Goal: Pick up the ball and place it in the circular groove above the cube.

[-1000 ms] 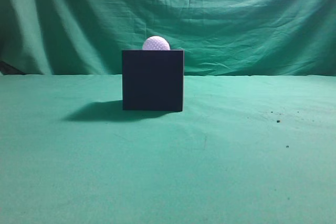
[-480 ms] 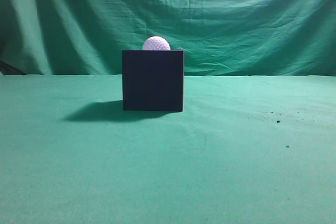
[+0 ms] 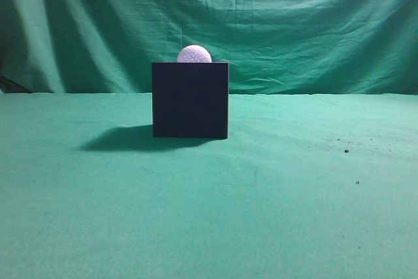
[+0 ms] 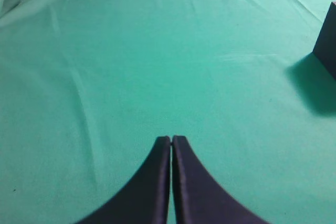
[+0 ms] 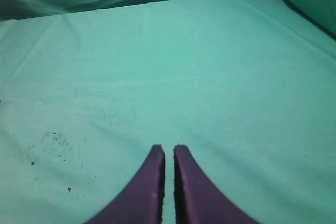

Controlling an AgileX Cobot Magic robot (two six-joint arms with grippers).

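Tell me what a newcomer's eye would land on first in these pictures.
First the white dimpled ball sitting on top of the dark cube, which stands left of centre on the green cloth and throws a shadow to its left. Next, the two wrist views: the left gripper and the right gripper both hang shut and empty over bare cloth, away from the ball.

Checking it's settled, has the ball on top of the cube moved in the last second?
No. The ball sits at the same spot above the cube's top edge, slightly right of centre.
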